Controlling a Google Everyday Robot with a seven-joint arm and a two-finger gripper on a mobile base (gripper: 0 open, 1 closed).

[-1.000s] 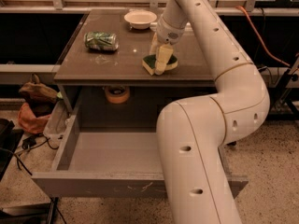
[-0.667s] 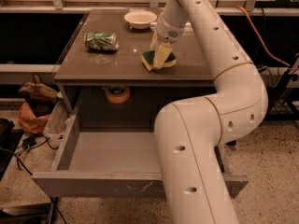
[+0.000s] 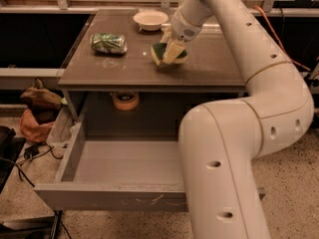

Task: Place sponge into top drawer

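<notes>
The sponge (image 3: 160,52), dark green over pale yellow, is held just above the grey table (image 3: 99,71), near its middle. My gripper (image 3: 172,50) comes down from the upper right and is shut on the sponge, its fingers covering the sponge's right part. The top drawer (image 3: 112,198) is pulled wide open below the table's front edge; its scratched front panel faces me and the inside shows nothing in it. My arm hides the drawer's right part.
A crushed green can (image 3: 108,42) lies on the table's left. A white bowl (image 3: 150,19) stands at the back, close to the gripper. A roll of tape (image 3: 125,100) sits under the tabletop. Bags (image 3: 37,111) and cables lie on the floor at left.
The gripper has lifted the sponge a little off the table. The drawer, can and bowl have not moved.
</notes>
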